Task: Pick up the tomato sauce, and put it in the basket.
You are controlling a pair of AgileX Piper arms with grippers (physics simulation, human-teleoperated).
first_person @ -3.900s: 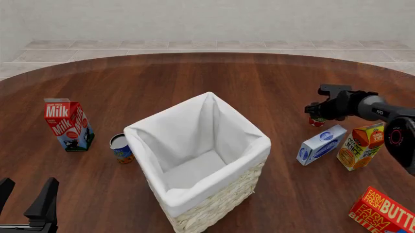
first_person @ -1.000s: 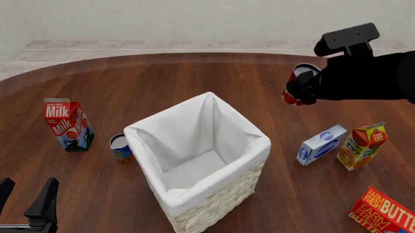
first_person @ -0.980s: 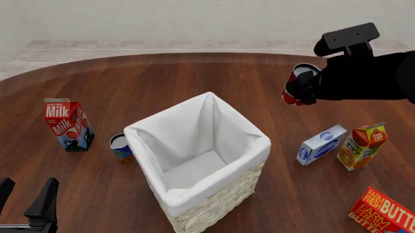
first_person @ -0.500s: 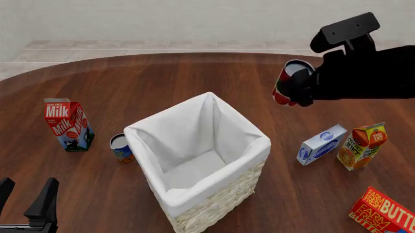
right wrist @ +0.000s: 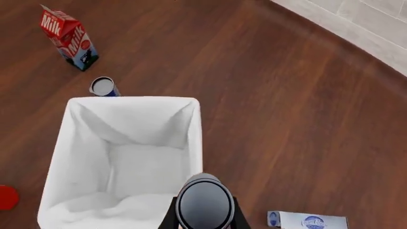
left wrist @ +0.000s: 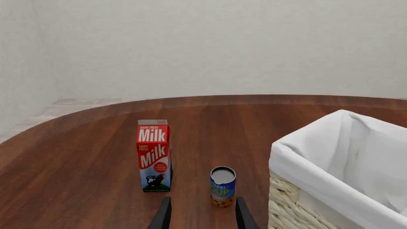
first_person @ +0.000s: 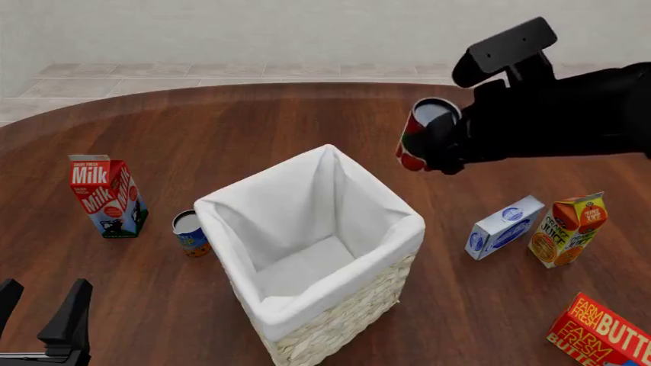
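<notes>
The tomato sauce (first_person: 418, 131), a red-labelled can with a silver-grey top, hangs tilted in the air with my right gripper (first_person: 435, 150) shut on it. It is just beyond the far right corner of the basket (first_person: 405, 223), a pale wicker square with white lining. In the right wrist view the can's top (right wrist: 204, 205) sits between the fingers over the basket's rim (right wrist: 133, 101). My left gripper (first_person: 39, 309) stays open and empty at the table's near left corner. In the left wrist view its fingers (left wrist: 161, 217) point toward the blue-and-orange can.
A milk carton (first_person: 107, 196) and a blue-and-orange can (first_person: 189, 232) stand left of the basket. On the right are a blue-and-white carton (first_person: 505, 226), an orange juice carton (first_person: 568, 229) and a butter box (first_person: 600, 329).
My right gripper lifted the tomato sauce from the table beside the cartons. Over the last second it carried the can leftward toward the basket. The left arm has not moved.
</notes>
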